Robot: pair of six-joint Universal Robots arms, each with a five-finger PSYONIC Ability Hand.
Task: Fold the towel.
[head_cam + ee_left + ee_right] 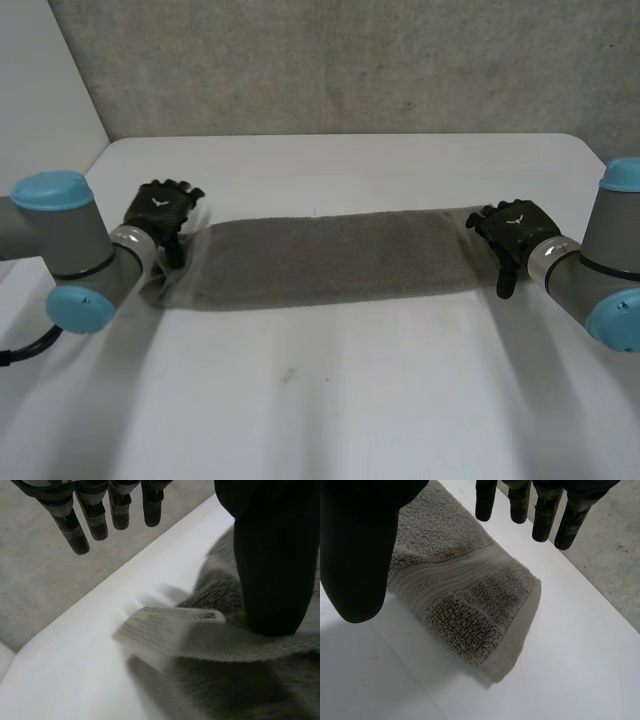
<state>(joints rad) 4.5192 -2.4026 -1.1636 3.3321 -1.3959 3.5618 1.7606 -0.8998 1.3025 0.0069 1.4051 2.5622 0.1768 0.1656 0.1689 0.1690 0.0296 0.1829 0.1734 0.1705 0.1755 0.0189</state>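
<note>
A grey towel (320,258) lies on the white table (330,400) as a long narrow strip, folded lengthwise and running left to right. My left hand (160,212) hovers at its left end, open. There its fingers (75,525) hang straight over the bare table and its thumb (270,560) is over the towel (235,645), beside a white label (170,622). At the right end my right hand (515,232) is open too. Its fingers (540,510) and thumb (355,555) are spread above the doubled towel end (465,595), holding nothing.
The table's far edge (340,136) runs just behind the towel, with a grey wall (350,60) beyond it. A wide bare stretch of table lies in front of the towel. Both arms reach in from the sides.
</note>
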